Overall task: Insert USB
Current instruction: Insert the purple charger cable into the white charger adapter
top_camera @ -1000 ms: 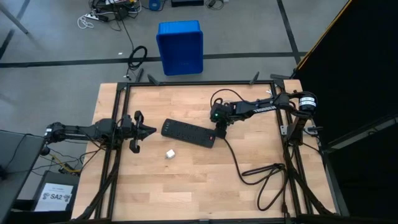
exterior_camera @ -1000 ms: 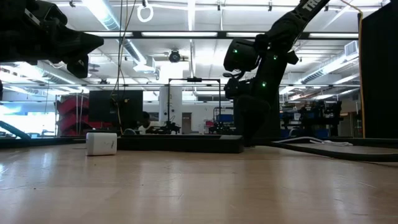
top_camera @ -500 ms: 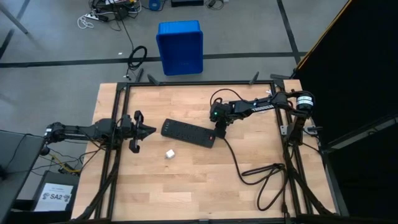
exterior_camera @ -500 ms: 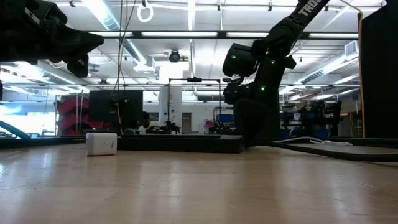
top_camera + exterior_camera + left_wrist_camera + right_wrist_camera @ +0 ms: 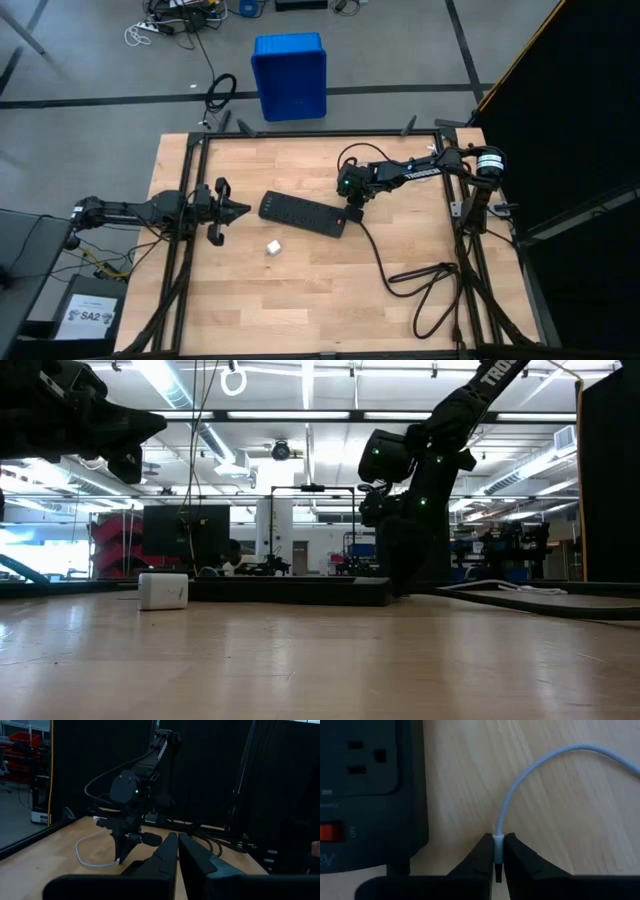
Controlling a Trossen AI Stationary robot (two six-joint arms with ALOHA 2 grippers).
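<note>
The thin white USB cable point(image 5: 540, 760) lies in a loose curve on the wooden table, also seen in the left wrist view point(image 5: 87, 857). My right gripper point(image 5: 498, 851) is shut on one end of it, just off the switch end of the black power strip point(image 5: 302, 213), which lies flat mid-table. The gripper also shows in the high view point(image 5: 350, 203) and the low view point(image 5: 397, 582). My left gripper point(image 5: 244, 210) is shut and empty, held above the table left of the strip; its fingers show closed in its own view point(image 5: 176, 837). My right gripper pinches the cable's white end piece point(image 5: 498, 841) between its two fingertips. The fingers come from above, pointing down at the table. The plug itself shows between the fingers. The rest of the cable runs off slack in an arc over the wood.
A small white cube point(image 5: 273, 246) sits on the table near the strip's left end, toward the near edge. The strip's thick black cord point(image 5: 400, 275) loops over the table's right near part. A blue bin point(image 5: 290, 75) stands on the floor beyond the far edge.
My right gripper's wrist has sunk a little beside the power strip's end, and has just shut on the cable end. Nothing else has moved.
</note>
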